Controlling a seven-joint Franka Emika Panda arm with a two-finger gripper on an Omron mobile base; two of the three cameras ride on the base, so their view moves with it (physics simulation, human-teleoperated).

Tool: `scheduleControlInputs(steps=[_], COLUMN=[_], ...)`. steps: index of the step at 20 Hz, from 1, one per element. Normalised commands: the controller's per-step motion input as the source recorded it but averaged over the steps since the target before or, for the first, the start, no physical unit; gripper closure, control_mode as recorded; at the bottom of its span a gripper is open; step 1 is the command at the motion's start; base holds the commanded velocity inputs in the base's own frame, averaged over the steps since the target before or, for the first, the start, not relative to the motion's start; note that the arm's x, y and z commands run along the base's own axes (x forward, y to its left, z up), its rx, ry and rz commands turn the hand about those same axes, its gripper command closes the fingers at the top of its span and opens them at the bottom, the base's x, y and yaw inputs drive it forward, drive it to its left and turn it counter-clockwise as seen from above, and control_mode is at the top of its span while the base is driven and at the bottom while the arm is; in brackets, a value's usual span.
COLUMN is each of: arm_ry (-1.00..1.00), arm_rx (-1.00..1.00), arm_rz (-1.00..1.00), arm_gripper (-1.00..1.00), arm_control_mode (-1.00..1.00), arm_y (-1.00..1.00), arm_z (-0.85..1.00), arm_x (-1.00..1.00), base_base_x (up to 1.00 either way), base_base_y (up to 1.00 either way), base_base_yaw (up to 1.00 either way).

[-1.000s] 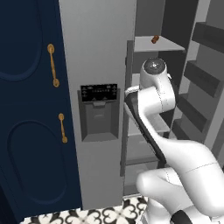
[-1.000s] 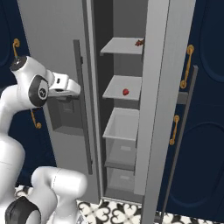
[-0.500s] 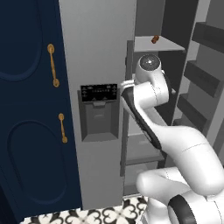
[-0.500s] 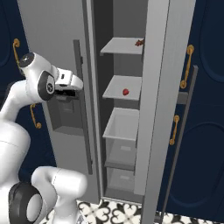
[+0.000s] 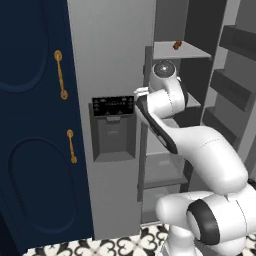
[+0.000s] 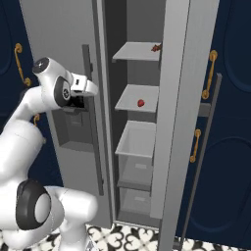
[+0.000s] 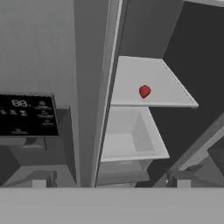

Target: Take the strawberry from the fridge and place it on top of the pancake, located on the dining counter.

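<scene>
On the middle shelf (image 6: pixel 128 104) of the open fridge (image 6: pixel 176 88), right of centre in the right base view, lies the strawberry (image 6: pixel 140 103) — a small red fruit alone on the grey board, with a deep drawer (image 6: pixel 135 142) just below it. The hand view has it a little above centre, near the shelf's front edge. On the top shelf, near the upper edge of the frame, sits a brownish oblong item (image 6: pixel 156 47), not the one wanted.

The step in hand is the reach: the pincer (image 6: pixel 92 88) hangs left of the opening, in front of the closed door with the black dispenser panel (image 5: pixel 114 106), spread wide and holding nothing. I judge the next move calls for swinging past the door's edge into the compartment, then lining the fingers up either side of the fruit.

Compared with a second ago, the arm's upper joint has risen and the hand has shifted toward the opening — the strawberry has not stirred.
</scene>
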Motion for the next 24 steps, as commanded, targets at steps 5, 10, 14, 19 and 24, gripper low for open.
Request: scheduleControlInputs(steps=[5,10,14,19,24], arm_ry=[0.0,-0.03,-0.06,-0.06,-0.11], arm_rx=[0.04,0.04,0.03,0.01,0.0], arm_rz=[0.01,0.0,0.0,0.0,0.0], arm_gripper=[-1.0,-1.0,-1.0,-1.0,-1.0], arm_control_mode=[-1.0,-1.0,-1.0,-1.0,-1.0], arm_y=[0.12,0.0,0.01,0.02,0.0], arm_z=[0.0,0.0,0.0,-0.02,-0.01], arm_x=[0.53,0.47,0.48,0.45,0.3], base_base_x=[0.0,0.0,0.0,0.0,0.0], base_base_y=[0.0,0.0,0.0,0.0,0.0], base_base_yaw=[0.0,0.0,0.0,0.0,0.0])
